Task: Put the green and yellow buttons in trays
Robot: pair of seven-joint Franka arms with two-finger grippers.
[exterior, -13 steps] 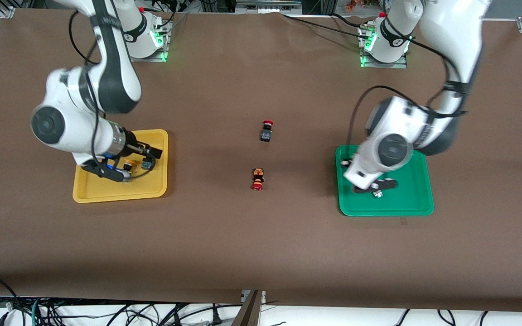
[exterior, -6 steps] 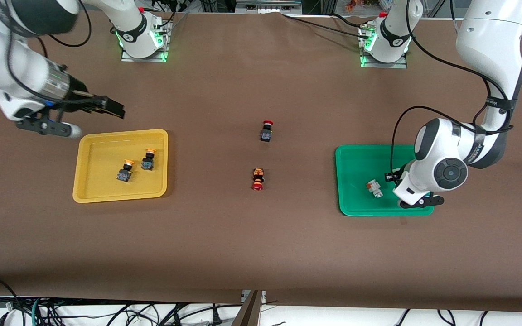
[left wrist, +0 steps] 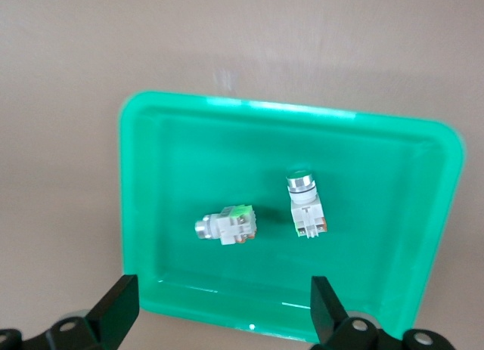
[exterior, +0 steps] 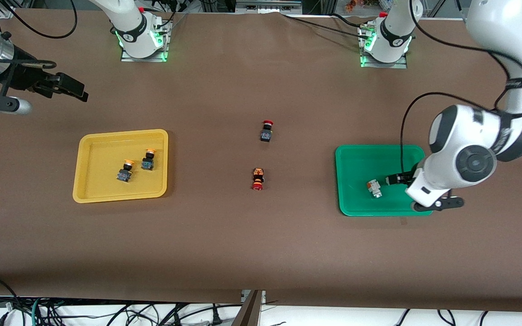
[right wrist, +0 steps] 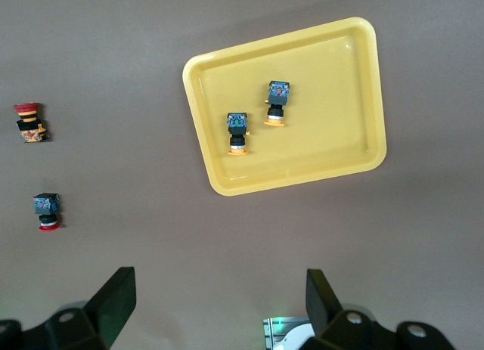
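Two yellow-capped dark buttons (exterior: 125,171) (exterior: 147,160) lie in the yellow tray (exterior: 102,183); the right wrist view shows them (right wrist: 237,131) (right wrist: 276,102) in the tray (right wrist: 333,100). Two white-grey green-tipped buttons (left wrist: 227,226) (left wrist: 306,206) lie in the green tray (left wrist: 378,214). In the front view one of them (exterior: 373,188) shows in the tray (exterior: 360,163); the left arm hides the other. My left gripper (exterior: 397,179) (left wrist: 223,293) is open and empty above the green tray. My right gripper (exterior: 77,93) (right wrist: 219,286) is open and empty, high above bare table beside the yellow tray.
Two red-capped dark buttons (exterior: 266,131) (exterior: 258,179) lie at mid table between the trays; both show in the right wrist view (right wrist: 30,122) (right wrist: 47,211). The brown table (exterior: 261,240) spreads wide round them.
Both grippers have lifted out of their trays empty. The right one rose and drew back toward its end of the table. The left one shifted toward its end of the green tray.
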